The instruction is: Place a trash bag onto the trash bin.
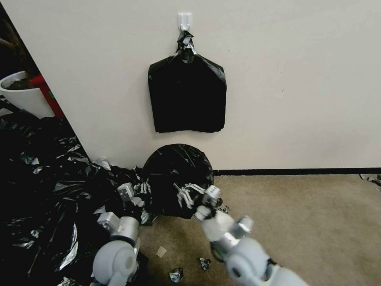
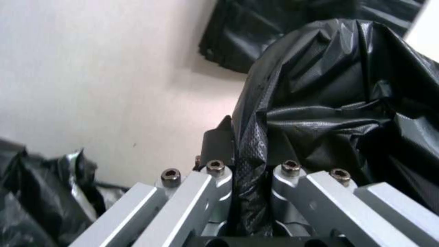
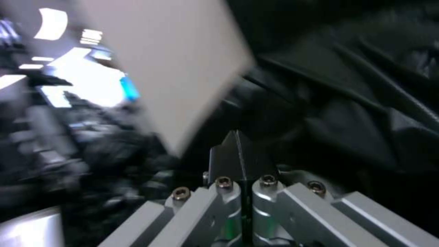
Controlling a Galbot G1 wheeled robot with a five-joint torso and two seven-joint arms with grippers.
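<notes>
While both arms reach forward from my high vantage above the carpet (image 1: 301,222), I see the trash bag (image 1: 176,178) draped over a round shape just ahead of the grippers, standing against the foot of the wall (image 1: 278,79); the trash bin itself is wrapped under that film, so I cannot see any of its cream surface. My left gripper (image 1: 127,194) sits at the bag's left flank, and in its wrist view the left gripper (image 2: 249,154) has its fingers drawn narrow with a pleat of the black film pinched between them, the rest of the bag (image 2: 347,103) billowing up just beyond the fingertips. My right gripper (image 1: 211,195) is pressed against the bag's right flank; in its wrist view the right gripper (image 3: 240,154) shows its dark fingertips brought together to a point, with wrinkled film (image 3: 356,103) right against them, but I cannot tell whether any plastic is caught between them. Above both hands, a flat black bundle (image 1: 186,95) hangs from a white hook (image 1: 185,20) on the wall. Beside and behind my left gripper spreads a wide heap of black film (image 1: 43,190), and farther off past it stands a white planter (image 1: 22,97). Near my right arm, small scraps (image 1: 176,274) lie on the carpet.
</notes>
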